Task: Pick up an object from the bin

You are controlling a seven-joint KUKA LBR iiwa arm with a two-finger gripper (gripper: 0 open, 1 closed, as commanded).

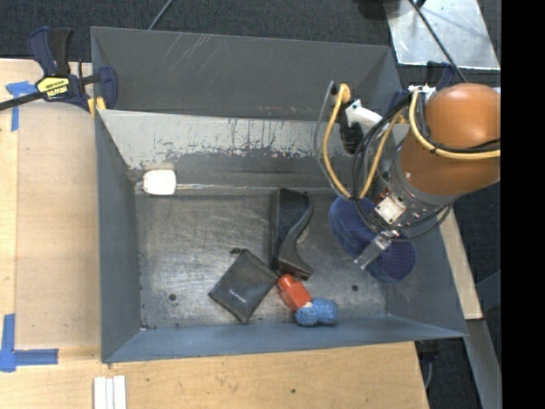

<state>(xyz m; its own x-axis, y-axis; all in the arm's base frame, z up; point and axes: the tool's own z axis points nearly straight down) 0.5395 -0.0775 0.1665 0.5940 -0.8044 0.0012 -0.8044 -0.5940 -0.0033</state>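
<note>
The grey metal bin (pixel 192 228) is holding a white block (pixel 159 182) at ten o'clock, a black curved piece (pixel 289 227) near its centre and a dark blue lump (pixel 397 261) at three o'clock. Toward six o'clock a dark flat pouch (pixel 243 287), a red cylinder (pixel 294 291) and a light blue lump (pixel 316 313) are lying together.

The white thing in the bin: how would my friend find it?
Start at the grey metal bin. Go to the upper left corner of its floor. The small white block lies there alone, the only white thing.
</note>
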